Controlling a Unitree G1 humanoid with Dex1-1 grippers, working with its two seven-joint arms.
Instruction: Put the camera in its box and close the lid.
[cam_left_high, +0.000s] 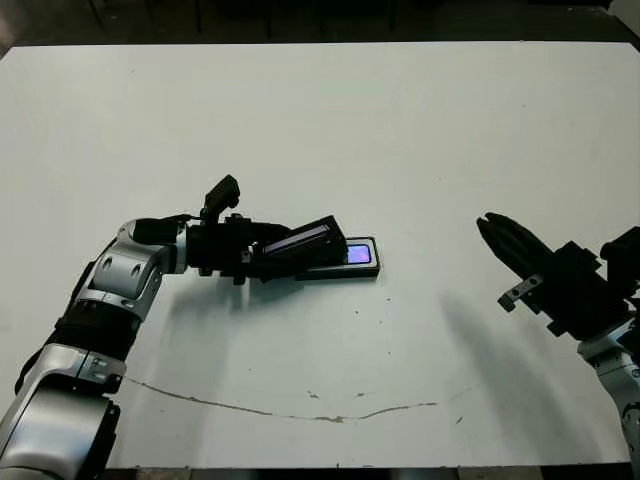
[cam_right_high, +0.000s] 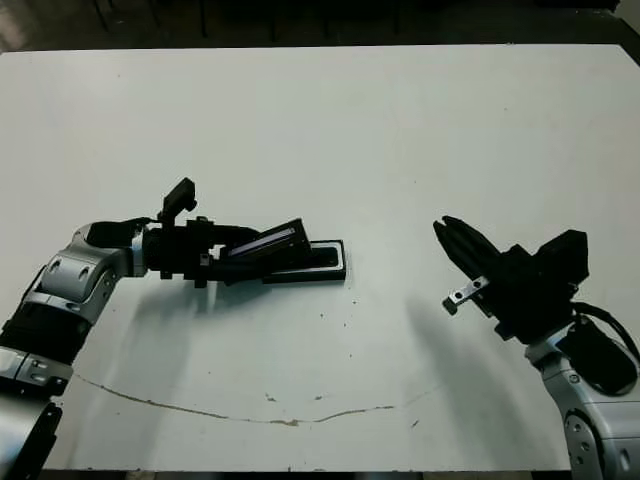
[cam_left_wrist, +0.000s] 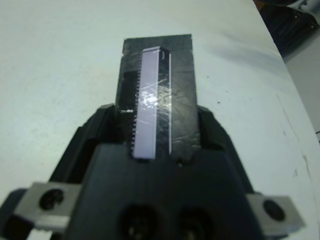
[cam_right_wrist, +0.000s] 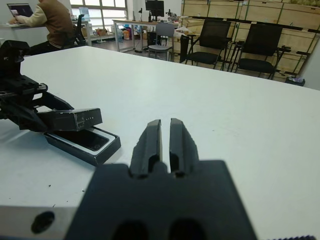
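The box (cam_left_high: 368, 270) lies mid-table with the camera (cam_left_high: 358, 254) inside it, its purple-blue screen showing at the uncovered end. My left gripper (cam_left_high: 272, 250) is shut on the lid (cam_left_high: 307, 242), holding it tilted over the box's near end with the far end raised. In the left wrist view the lid's (cam_left_wrist: 180, 100) silvery label strip runs between the fingers (cam_left_wrist: 106, 125). My right gripper (cam_left_high: 492, 232) hovers shut and empty well to the right of the box. The right wrist view shows the lid (cam_right_wrist: 70, 119) slanted above the box (cam_right_wrist: 100, 152).
A thin brown crack line (cam_left_high: 300, 412) crosses the white table (cam_left_high: 330, 120) near its front edge. Beyond the table, the right wrist view shows a seated person (cam_right_wrist: 47, 15), desks and black chairs (cam_right_wrist: 215, 42).
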